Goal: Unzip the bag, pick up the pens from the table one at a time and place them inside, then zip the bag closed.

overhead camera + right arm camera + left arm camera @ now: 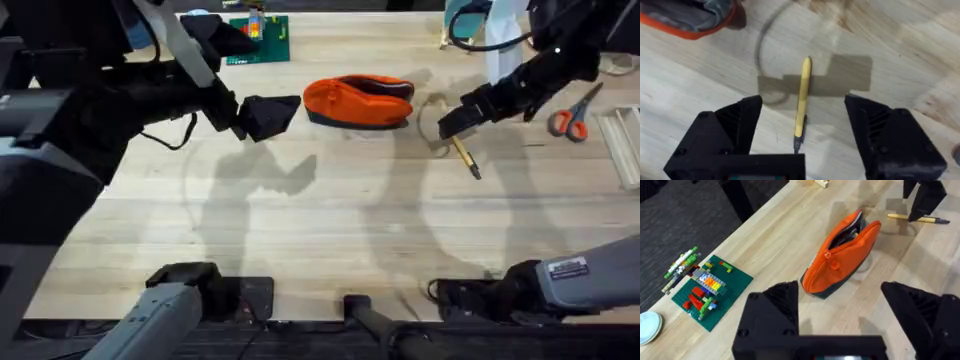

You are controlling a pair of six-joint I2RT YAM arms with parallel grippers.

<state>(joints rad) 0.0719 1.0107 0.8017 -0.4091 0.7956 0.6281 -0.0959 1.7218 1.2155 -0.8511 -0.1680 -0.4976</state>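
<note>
The orange bag [358,101] lies on the table [320,220] at the middle back, its zip open [842,250] and its dark lining showing [687,15]. A yellow pen [465,157] with a dark tip lies on the wood just right of the bag [801,102] [915,218]. My right gripper [450,122] hovers open directly over the pen's far end, its fingers [730,125] straddling the pen above the wood. Left of the bag, my left gripper [268,115] hangs open with nothing between its fingers [772,307].
Orange-handled scissors [572,115] lie at the far right. A green baseplate with small bricks [258,38] [707,287] sits at the back left near the table's edge. A white tray edge [620,140] is at the right border. The table's front half is bare wood.
</note>
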